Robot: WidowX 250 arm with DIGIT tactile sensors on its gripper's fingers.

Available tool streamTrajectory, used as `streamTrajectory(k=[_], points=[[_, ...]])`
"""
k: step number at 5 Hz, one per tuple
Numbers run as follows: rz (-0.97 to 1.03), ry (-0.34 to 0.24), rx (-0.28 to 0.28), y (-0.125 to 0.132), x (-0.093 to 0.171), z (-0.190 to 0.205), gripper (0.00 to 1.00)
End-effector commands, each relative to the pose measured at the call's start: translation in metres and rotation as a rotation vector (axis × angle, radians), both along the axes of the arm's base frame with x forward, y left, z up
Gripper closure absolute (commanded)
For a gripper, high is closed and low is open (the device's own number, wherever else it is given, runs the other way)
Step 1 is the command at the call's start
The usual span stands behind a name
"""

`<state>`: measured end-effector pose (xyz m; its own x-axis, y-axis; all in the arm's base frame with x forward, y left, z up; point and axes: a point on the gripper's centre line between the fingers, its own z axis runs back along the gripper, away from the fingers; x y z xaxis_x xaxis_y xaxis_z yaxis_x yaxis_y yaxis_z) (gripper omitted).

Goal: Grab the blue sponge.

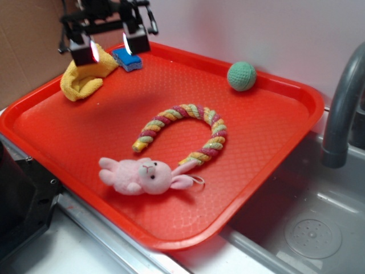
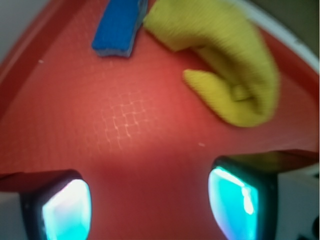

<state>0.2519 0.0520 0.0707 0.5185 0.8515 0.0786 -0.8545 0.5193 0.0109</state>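
Observation:
The blue sponge (image 1: 128,59) lies flat at the far left corner of the red tray (image 1: 274,142), right beside the yellow cloth (image 1: 84,79). In the wrist view the blue sponge (image 2: 119,27) sits at the top, its paler bottom layer showing along the lower edge, with the yellow cloth (image 2: 232,75) to its right. My gripper (image 1: 109,50) hovers above the tray near that corner, open, with nothing between its fingers. Its two glowing pads (image 2: 67,210) frame bare tray surface, and the gripper (image 2: 150,207) is well short of the sponge.
A green knitted ball (image 1: 242,76) rests near the tray's back edge. A striped rope ring (image 1: 188,132) lies mid-tray, and a pink plush rabbit (image 1: 142,176) lies near the front. A grey faucet (image 1: 342,108) and a sink (image 1: 308,228) stand on the right.

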Motion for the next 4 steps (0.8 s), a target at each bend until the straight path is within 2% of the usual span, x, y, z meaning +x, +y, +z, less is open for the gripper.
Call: streamTrajectory(k=[1, 3, 4], points=[[0.011, -0.073, 0.002, 0.049, 0.035, -0.017, 0.00], [0.007, -0.138, 0.042, 0.072, 0.030, -0.004, 0.00], [-0.004, -0.140, 0.034, 0.085, 0.043, -0.012, 0.00]])
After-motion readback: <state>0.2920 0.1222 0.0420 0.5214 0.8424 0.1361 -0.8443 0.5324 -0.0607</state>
